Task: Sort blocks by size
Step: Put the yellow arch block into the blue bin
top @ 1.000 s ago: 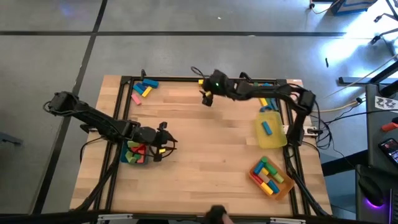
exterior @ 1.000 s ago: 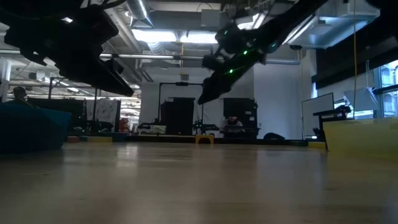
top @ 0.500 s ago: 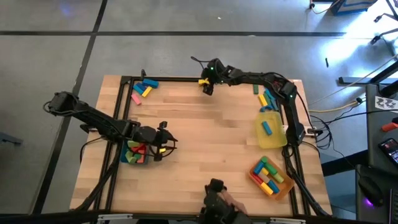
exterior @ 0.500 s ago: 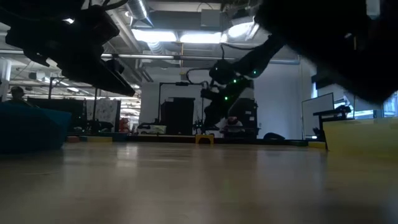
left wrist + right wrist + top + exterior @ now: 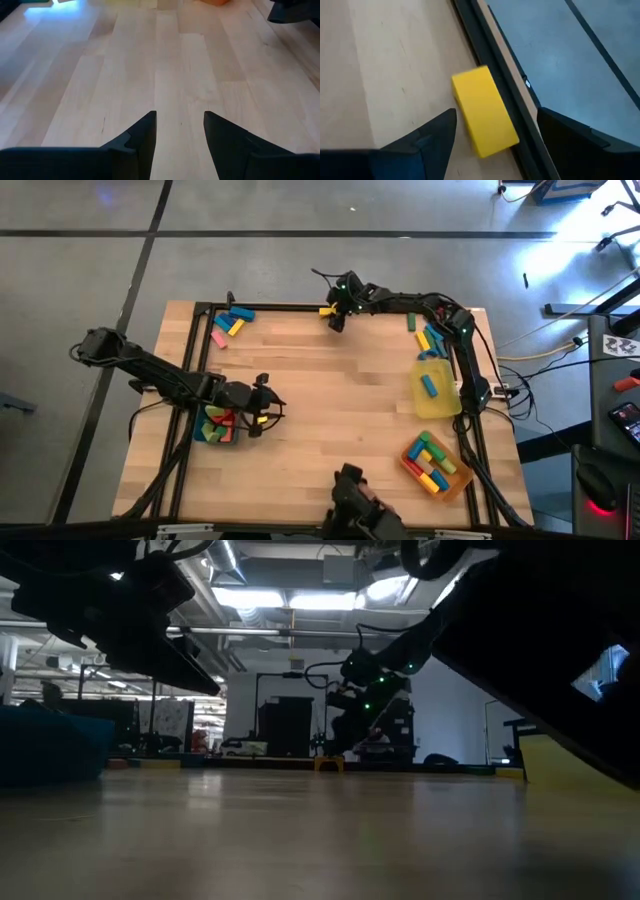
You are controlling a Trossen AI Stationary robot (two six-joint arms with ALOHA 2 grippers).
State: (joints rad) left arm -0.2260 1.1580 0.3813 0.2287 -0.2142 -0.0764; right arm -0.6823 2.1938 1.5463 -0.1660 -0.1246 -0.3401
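Right gripper [image 5: 492,145] hangs over the table's far rail [image 5: 300,307], fingers spread either side of a yellow block [image 5: 483,111] lying flat against that rail, not touching it. Left gripper [image 5: 179,135] hangs beside the teal tray [image 5: 206,436], fingers apart, nothing between them. Other blocks [image 5: 231,323] lie near the rail's left end; their shapes are unclear. A dark shape crosses the low view's right side.

We're looking down on a pale wooden table [image 5: 330,400] edged by a dark frame. On it sit a teal tray [image 5: 214,426], a yellow tray [image 5: 438,388] and an orange tray [image 5: 436,463], loose blocks [image 5: 230,323] at both far corners, and a yellow block [image 5: 484,111] against the far rail.
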